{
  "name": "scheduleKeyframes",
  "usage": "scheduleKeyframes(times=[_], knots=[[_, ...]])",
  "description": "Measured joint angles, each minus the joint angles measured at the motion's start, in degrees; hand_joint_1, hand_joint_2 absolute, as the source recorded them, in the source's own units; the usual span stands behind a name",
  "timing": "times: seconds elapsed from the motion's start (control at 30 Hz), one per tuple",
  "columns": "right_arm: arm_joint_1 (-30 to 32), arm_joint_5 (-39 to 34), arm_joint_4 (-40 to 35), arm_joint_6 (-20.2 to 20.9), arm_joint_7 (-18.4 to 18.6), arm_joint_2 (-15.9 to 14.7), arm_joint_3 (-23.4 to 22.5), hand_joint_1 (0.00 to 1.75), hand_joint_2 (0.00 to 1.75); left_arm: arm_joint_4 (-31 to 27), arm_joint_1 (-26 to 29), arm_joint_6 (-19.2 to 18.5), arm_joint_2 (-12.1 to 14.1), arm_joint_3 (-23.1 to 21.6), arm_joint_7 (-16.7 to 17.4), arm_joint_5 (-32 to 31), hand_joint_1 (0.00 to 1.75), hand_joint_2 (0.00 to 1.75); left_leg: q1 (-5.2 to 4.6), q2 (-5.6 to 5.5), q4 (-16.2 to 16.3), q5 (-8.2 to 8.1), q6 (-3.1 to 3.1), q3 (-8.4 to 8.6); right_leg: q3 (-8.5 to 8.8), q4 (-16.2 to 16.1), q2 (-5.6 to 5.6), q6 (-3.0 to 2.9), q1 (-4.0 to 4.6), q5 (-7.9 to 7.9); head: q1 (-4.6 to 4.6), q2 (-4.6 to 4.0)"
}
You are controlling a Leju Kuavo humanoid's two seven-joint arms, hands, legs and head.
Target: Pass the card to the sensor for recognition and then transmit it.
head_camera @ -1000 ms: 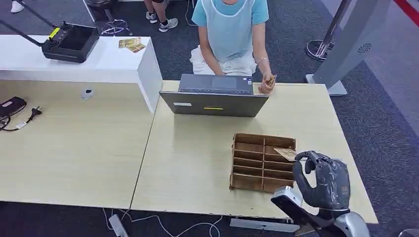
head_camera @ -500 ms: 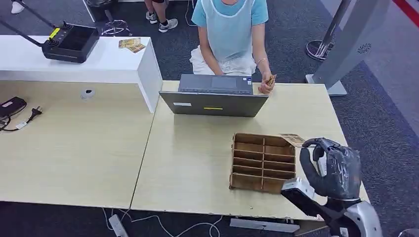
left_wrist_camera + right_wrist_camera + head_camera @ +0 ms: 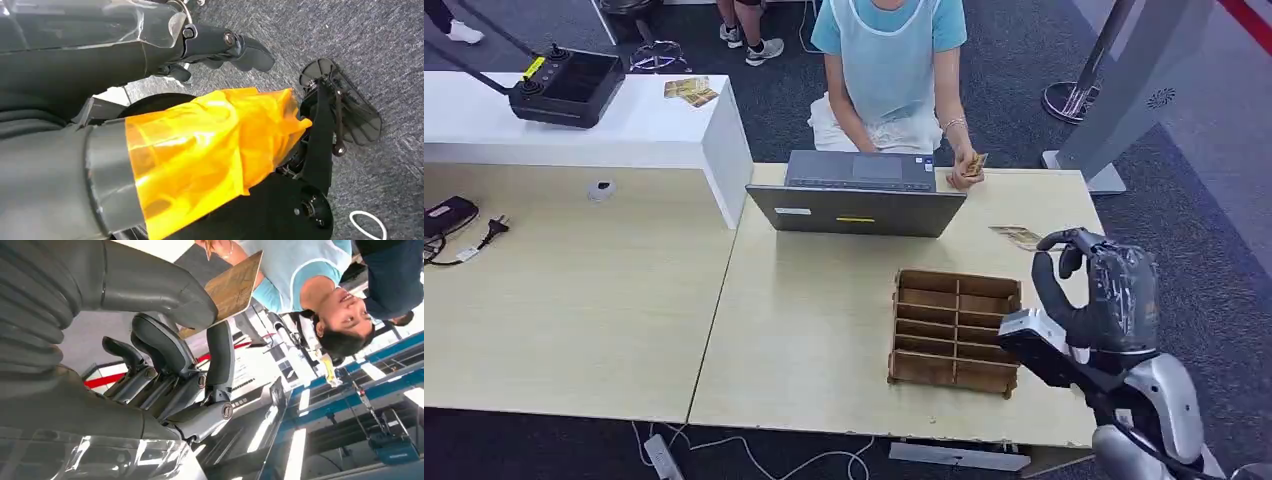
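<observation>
- Right hand (image 3: 1092, 290) is raised above the counter's (image 3: 824, 330) right edge, beside the far right corner of the wooden divider tray (image 3: 955, 328).
- Its thumb and a finger are clamped on a tan card (image 3: 1016, 237). In the head view the card sticks out from the fingertips toward the laptop (image 3: 861, 193), lying roughly flat in the air, clear of the tray.
- In the right wrist view the card (image 3: 231, 286) shows as a wood-patterned rectangle pinched between the thick grey thumb and a dark finger (image 3: 220, 357); the other fingers are loosely curled beneath.
- Divider tray sits on the light wood counter near its front right part; the compartments look empty from the head view.
- Laptop stands open at the counter's far edge, lid back toward the robot.
- A person in a light blue top (image 3: 890, 60) sits behind the laptop, one hand (image 3: 965, 170) at the counter's far edge holding what looks like more cards.
- Left hand (image 3: 220, 47) hangs low over dark grey carpet; dark fingers extended with nothing between them, orange film over the thumb.
- On the white raised counter (image 3: 624, 125) far left: a black controller (image 3: 567, 85) and a few cards (image 3: 690, 90).
</observation>
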Motion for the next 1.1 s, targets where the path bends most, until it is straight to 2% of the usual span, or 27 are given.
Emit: scheduleKeyframes(times=[0.4, 0.7, 0.9, 1.1], knots=[[-13.8, -5.9, 6.8, 9.6, 2.1, -1.2, 1.6, 1.75, 1.75, -0.2, 0.0, -0.5, 0.0, -0.1, 1.0, -0.3, 0.00, 0.00, 0.00, -0.01, 0.0, 0.06, -0.04, -0.01, 0.00, 0.1, 0.00, -0.03, 0.00, 0.04, 0.00, 0.00], [-27.8, -12.0, 16.8, 17.6, 5.1, -1.1, 6.3, 1.75, 1.75, -0.9, 0.1, -1.8, 0.0, -0.4, 1.9, -1.4, 0.00, 0.00, 0.00, -0.02, 0.0, 0.09, -0.06, 0.00, -0.01, 0.1, -0.01, -0.05, 0.00, 0.06, 0.02, 0.00], [-36.1, -15.2, 25.1, 20.1, 6.6, -0.4, 9.9, 1.75, 1.75, -1.4, 0.1, -2.4, -0.1, -0.5, 2.4, -2.2, 0.00, 0.00, 0.00, -0.08, 0.0, 0.13, -0.07, -0.01, -0.01, 0.1, -0.05, -0.05, 0.00, 0.06, 0.00, 0.00], [-41.9, -17.7, 31.9, 22.1, 7.4, 0.7, 12.1, 1.75, 1.75, -1.4, 0.1, -2.8, -0.1, -0.5, 2.4, -2.6, 0.00, 0.00, 0.01, -0.09, 0.0, 0.13, -0.07, -0.02, -0.01, 0.1, -0.06, -0.05, 0.00, 0.06, 0.02, 0.00]])
